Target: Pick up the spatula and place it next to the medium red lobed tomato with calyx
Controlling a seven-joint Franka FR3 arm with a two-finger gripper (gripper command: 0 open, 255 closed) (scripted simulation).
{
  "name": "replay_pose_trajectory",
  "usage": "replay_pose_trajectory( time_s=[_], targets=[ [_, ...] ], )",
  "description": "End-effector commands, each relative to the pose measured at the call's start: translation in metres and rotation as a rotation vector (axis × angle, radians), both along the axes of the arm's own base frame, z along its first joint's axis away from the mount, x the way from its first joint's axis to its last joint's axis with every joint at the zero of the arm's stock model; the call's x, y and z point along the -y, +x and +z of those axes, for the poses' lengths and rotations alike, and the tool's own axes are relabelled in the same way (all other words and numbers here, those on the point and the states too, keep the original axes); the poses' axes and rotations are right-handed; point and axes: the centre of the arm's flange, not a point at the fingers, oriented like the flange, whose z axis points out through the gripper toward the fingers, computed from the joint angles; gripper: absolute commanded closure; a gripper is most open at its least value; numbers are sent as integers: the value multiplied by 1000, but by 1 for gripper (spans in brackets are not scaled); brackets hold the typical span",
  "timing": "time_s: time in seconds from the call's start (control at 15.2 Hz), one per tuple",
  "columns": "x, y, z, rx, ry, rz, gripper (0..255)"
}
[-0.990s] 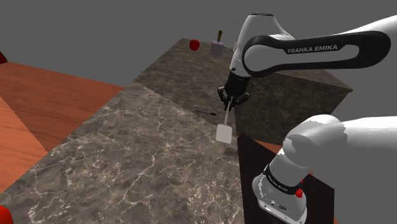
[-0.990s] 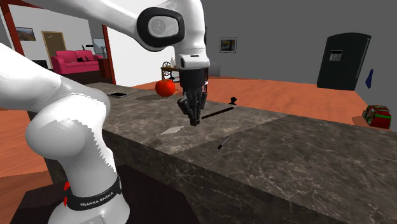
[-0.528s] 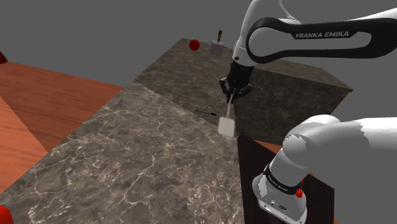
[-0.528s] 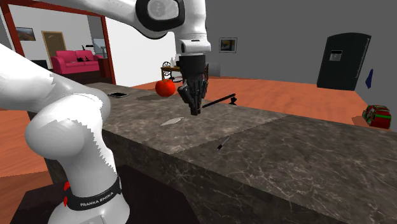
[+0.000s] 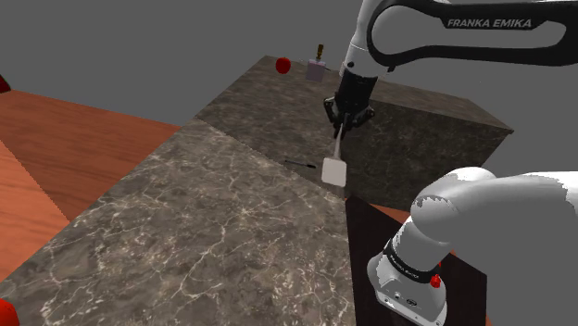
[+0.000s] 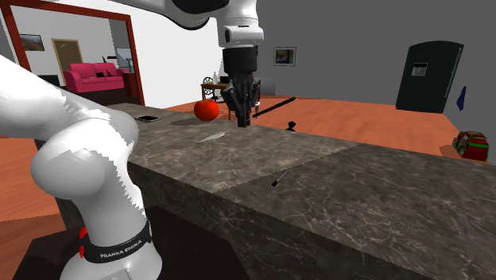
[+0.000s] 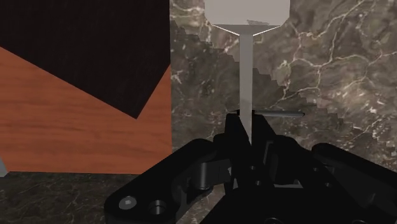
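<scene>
1 black gripper [image 5: 347,116] is hanging over the dark marbled counter [image 5: 204,213], and its 2 fingers [image 7: 233,137] are pinching shut on the thin pale handle of 1 spatula [image 5: 334,170]. The spatula is slanting down from the gripper, with its white square blade at the low end, over the counter's edge nearest the stand [image 5: 363,231]. In the wrist view the handle is running straight out from between the fingers to the blade. In the second exterior view the blade [image 6: 213,137] is showing as a pale sliver close above the counter top. I cannot tell whether it is touching the surface.

1 red tomato [image 5: 282,66] is sitting at the counter's far corner in the shoulder view, well apart from the spatula. In the second exterior view it [image 6: 207,109] is showing just to the left of the gripper [image 6: 242,107]. Near it, 1 small pale block [image 5: 317,68] is standing with 1 brownish stick rising from its top.

1 small dark sliver [image 5: 298,164] is lying flat on the counter just beside the blade, on the shoulder view's left.

Beyond the counter, the second exterior view is showing 1 red sofa [image 6: 94,77] through a doorway and 1 framed picture [image 6: 284,56] on the grey wall.
</scene>
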Motion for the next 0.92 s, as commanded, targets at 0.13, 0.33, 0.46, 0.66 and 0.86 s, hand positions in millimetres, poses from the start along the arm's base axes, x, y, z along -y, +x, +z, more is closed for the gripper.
replay_pose_trajectory(
  time_s=[0.13,0.33,0.46,0.66,0.86],
  targets=[
    [0,-1,18,0,0,0,255],
    [-35,16,18,0,0,0,255],
    [-59,27,18,0,0,0,255],
    [-95,43,19,0,0,0,255],
    [-131,60,19,0,0,0,255]
  ],
)
